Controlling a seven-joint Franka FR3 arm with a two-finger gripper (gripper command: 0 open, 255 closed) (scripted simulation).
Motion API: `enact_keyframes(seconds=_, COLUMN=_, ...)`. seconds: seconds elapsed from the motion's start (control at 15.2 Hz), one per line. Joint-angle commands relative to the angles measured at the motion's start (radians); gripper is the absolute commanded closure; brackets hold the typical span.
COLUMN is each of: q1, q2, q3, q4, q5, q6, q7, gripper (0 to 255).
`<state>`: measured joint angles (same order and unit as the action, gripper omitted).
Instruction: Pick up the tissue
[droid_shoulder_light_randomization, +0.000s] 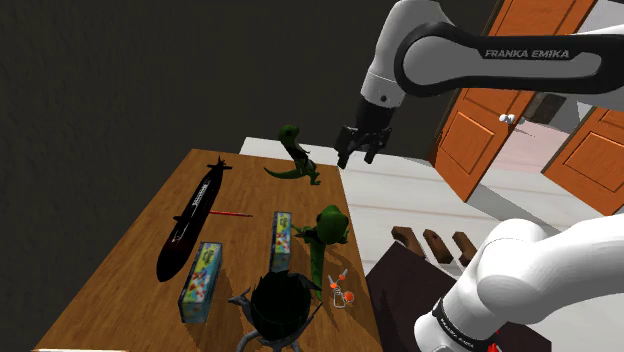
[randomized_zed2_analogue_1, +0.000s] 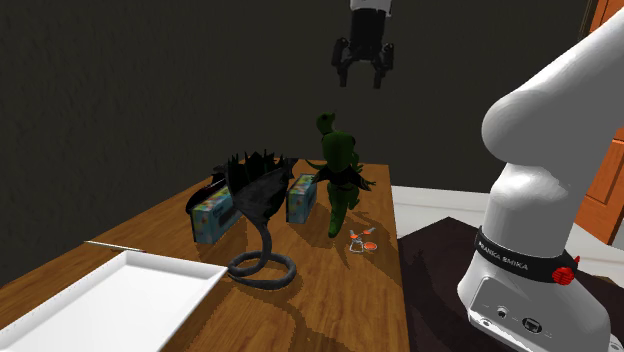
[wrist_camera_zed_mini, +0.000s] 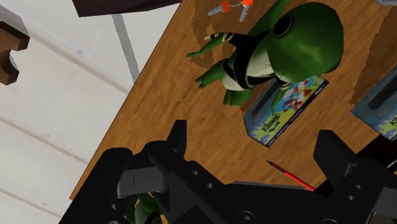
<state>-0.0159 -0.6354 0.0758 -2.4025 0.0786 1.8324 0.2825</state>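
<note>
Hovering high over the far end of the worktop (droid_shoulder_light_randomization: 120, 270): claw (droid_shoulder_light_randomization: 358, 148), released, fingers apart, nothing grasped.

Task item: tissue box (droid_shoulder_light_randomization: 281, 240), standing on its long side, just beside green figure (droid_shoulder_light_randomization: 328, 228).

Risks, judged:
- second tissue box (droid_shoulder_light_randomization: 201, 280) looks alike, so wrong pick poss.
- green figure crowds the box; a finger coming down that side could knock it over.
- box is long (grip across narrow width, else likely slip).

Surface: wood-grain worktop, w/ black submarine (droid_shoulder_light_randomization: 195, 220), red pen (droid_shoulder_light_randomization: 233, 213), green dinosaur (droid_shoulder_light_randomization: 295, 155), black spiked creature (droid_shoulder_light_randomization: 280, 305), white tray (randomized_zed2_analogue_1: 120, 300).

Room: dark wall, orange doors (droid_shoulder_light_randomization: 500, 80), pale floor.
</note>
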Motion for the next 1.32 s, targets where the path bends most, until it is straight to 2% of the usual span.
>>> enact_keyframes(seconds=0.0, q1=-0.003, q2=0.043, q3=0.023, q4=-0.025, q5=0.007, q6=0.066, q7=0.041, gripper=0)
enact_keyframes(seconds=0.66, q1=-0.023, q2=0.363, q3=0.135, q4=-0.030, q5=0.000, q6=0.366, q7=0.261, gripper=0)
enact_keyframes(seconds=1.25, q1=-0.029, q2=0.722, q3=0.180, q4=0.088, q5=-0.111, q6=0.571, q7=0.501, gripper=0)
